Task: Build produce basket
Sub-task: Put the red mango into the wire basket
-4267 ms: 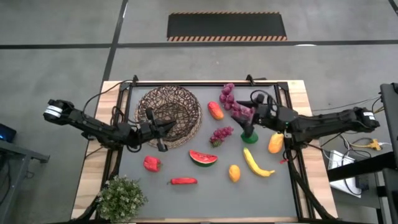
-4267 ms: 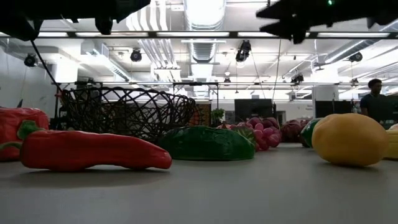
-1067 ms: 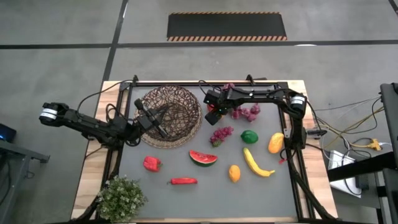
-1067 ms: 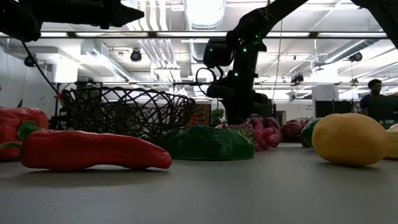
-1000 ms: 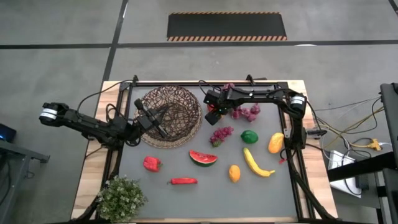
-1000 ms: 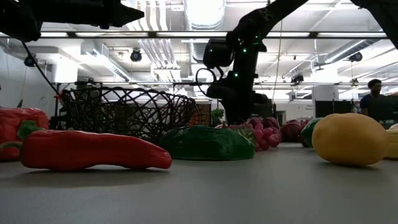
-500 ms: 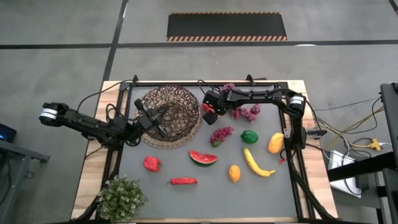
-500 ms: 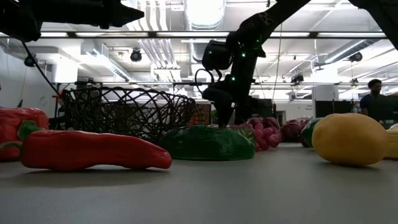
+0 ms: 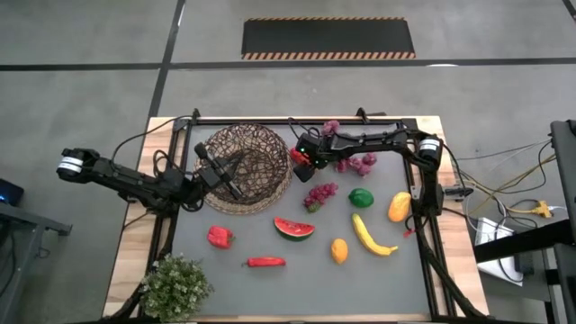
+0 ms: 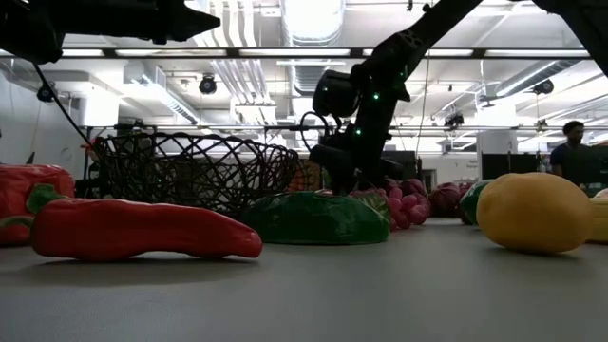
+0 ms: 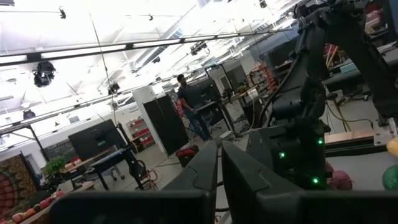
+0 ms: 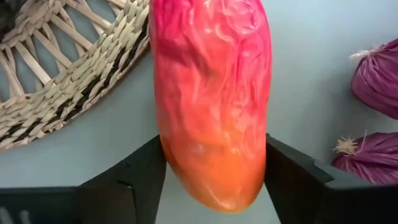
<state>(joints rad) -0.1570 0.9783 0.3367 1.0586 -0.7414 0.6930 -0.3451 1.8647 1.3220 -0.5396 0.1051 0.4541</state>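
Grey worktop [image 9: 387, 279] with pale wooden edges; landmark is the basket [image 9: 246, 167], a round shallow bowl of open dark wicker. The right wrist view alone shows its rim [image 12: 74, 74] up close as flat pale woven strips. Potted plant [image 9: 175, 285], bushy and green, sits well off from the basket at a worktop corner.

Right end effector [image 9: 301, 159] is just beside the basket rim, fingers [image 12: 134, 180] clamped on a glossy red-orange oblong fruit [image 12: 208, 99]; the high view gives only a red speck there, while the wrist view shows its wrinkled plastic skin. Left end effector [image 9: 236, 186] hangs over the basket, fingers [image 11: 249, 180] pressed together, gripping nothing; its wrist view shows that.

Away from the basket: watermelon slice [image 9: 293, 228]; curved yellow banana [image 9: 371, 237]; purple grape bunches [image 9: 319, 195]; red pepper [image 9: 219, 237]; green fruit [image 9: 361, 197]; smooth long red chili [image 9: 265, 262], huge in the low view [image 10: 142, 231]; orange fruit [image 9: 338, 250]; orange-yellow fruit [image 9: 399, 207]. The low view and left wrist view show a person [image 10: 573, 152] in the room behind.
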